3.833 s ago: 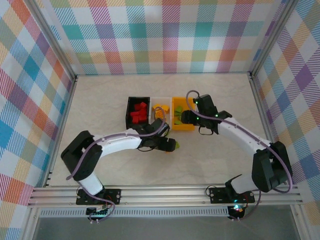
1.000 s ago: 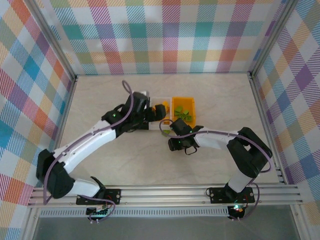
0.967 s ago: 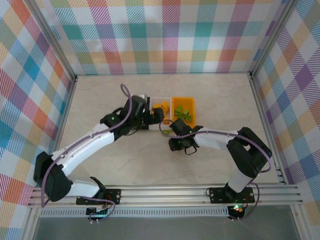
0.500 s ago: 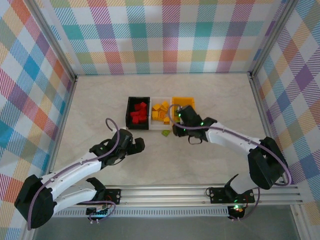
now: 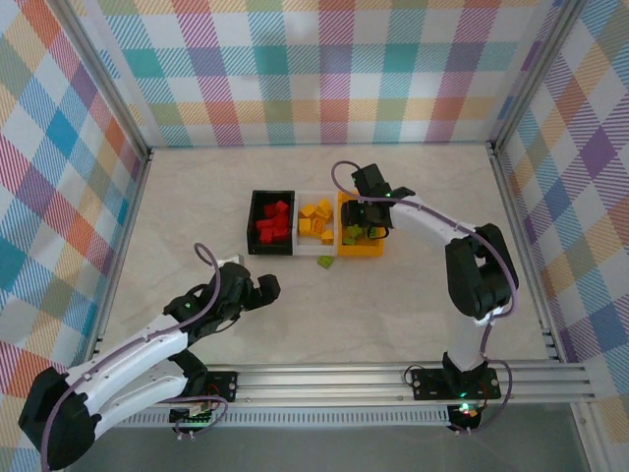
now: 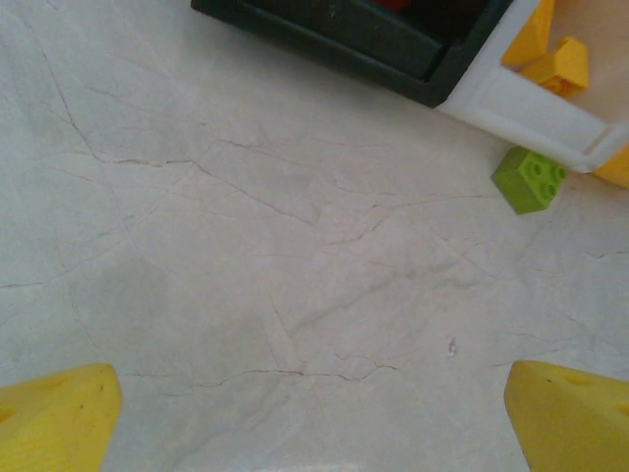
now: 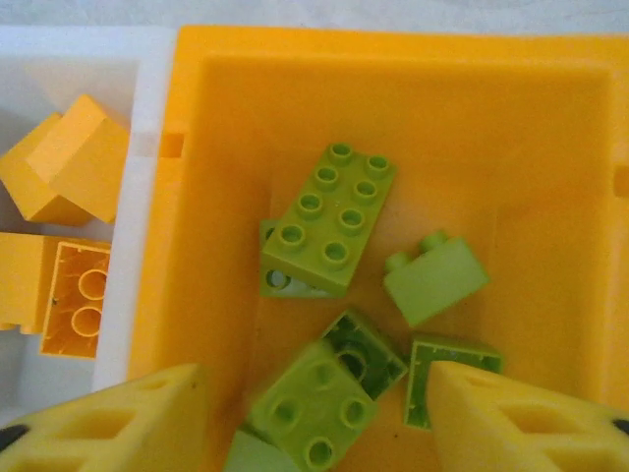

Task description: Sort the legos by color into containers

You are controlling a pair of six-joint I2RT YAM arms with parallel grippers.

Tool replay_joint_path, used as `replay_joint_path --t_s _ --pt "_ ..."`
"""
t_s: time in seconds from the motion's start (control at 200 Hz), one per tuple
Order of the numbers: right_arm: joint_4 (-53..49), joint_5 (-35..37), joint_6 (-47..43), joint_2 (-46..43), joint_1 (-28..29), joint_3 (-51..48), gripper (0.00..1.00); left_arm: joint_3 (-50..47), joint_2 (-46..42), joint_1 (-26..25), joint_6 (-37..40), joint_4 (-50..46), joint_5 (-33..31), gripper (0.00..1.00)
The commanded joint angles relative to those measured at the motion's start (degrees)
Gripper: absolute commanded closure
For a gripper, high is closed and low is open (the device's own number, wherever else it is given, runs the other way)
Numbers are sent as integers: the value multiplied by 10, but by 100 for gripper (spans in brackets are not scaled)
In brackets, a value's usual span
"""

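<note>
Three containers stand in a row: a black bin (image 5: 252,222) with red legos (image 5: 272,220), a white bin (image 5: 316,192) with orange-yellow legos (image 5: 314,216), and an orange-yellow bin (image 5: 362,252) with several light green legos (image 7: 332,221). One green lego (image 5: 325,262) lies on the table in front of the white bin, and shows as well in the left wrist view (image 6: 529,179). My right gripper (image 7: 316,425) hovers open over the orange-yellow bin; a slightly blurred green brick (image 7: 307,405) lies loose between its fingers. My left gripper (image 5: 266,288) is open and empty over bare table, near left.
Aluminium rails run along the near edge (image 5: 314,379), and checked walls close in the left, right and back. The marbled tabletop (image 6: 295,256) under the left gripper is bare. The left wrist view catches the black bin's corner (image 6: 364,44) and the white bin's rim (image 6: 531,106).
The left arm has pulled back from the bins toward the near left. The right gripper moved from the table near the loose green legos up over the orange-yellow bin and opened.
</note>
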Motion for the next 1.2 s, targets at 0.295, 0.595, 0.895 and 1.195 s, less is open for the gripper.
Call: replay_joint_path --t_s 0.295,0.595,0.895,1.195 --pt "66 18 93 -148 110 -156 25 5 -55 6 -1 -52 -38 0" --pt "118 90 224 -88 218 -202 24 1 -68 8 -3 -53 -40 0" --pt "88 167 267 11 236 -131 24 -7 -93 11 -4 -56 -38 0" --pt "17 239 298 76 236 -64 28 -10 -99 12 -5 -57 -32 0"
